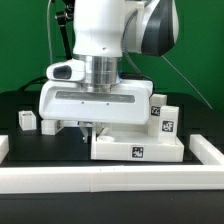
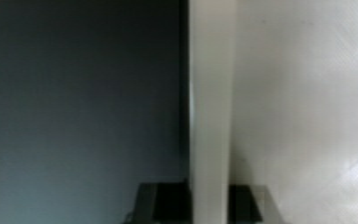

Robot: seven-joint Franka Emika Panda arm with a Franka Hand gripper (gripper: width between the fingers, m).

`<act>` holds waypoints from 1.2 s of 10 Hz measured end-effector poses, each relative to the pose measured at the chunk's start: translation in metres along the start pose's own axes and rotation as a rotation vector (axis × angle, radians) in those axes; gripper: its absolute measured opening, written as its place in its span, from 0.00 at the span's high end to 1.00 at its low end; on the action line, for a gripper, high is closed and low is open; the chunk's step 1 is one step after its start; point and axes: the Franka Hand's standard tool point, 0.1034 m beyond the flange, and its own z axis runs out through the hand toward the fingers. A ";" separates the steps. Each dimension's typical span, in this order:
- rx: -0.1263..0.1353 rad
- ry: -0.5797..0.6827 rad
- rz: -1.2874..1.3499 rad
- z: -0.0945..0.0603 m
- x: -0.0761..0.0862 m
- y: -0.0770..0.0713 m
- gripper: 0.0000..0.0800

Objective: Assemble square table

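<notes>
Exterior view: we see the square slab (image 1: pixel 135 148) lying flat on the black table (image 1: pixel 45 143), right of centre, with its tag facing the near side. The gripper (image 1: pixel 90 128) points straight down at the middle of the slab's left edge. Two leg blocks stand well apart on the left. Two more leg blocks (image 1: pixel 160 104) (image 1: pixel 167 125) stand on the slab's right corners. The white border rail (image 1: pixel 110 180) runs along the near side.

Wrist view: a white upright edge (image 2: pixel 208 110) passes between the dark fingertips (image 2: pixel 163 203) of the gripper (image 2: pixel 202 203). The jaws are pressing on that edge.
</notes>
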 end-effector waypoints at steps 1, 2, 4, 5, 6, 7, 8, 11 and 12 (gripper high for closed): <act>-0.012 0.004 -0.150 -0.001 0.008 -0.006 0.92; -0.017 0.006 -0.254 -0.002 0.012 -0.011 0.92; -0.020 0.007 -0.340 -0.002 0.013 -0.009 0.92; -0.024 0.005 -0.407 -0.002 0.013 -0.008 0.92; -0.027 0.003 -0.457 -0.003 0.013 -0.007 0.92; -0.035 0.000 -0.530 -0.002 0.013 -0.006 0.92; -0.043 -0.004 -0.608 -0.002 0.015 -0.008 0.92; -0.074 0.002 -0.861 -0.003 0.037 -0.028 0.92; -0.083 -0.006 -0.980 -0.004 0.042 -0.035 0.92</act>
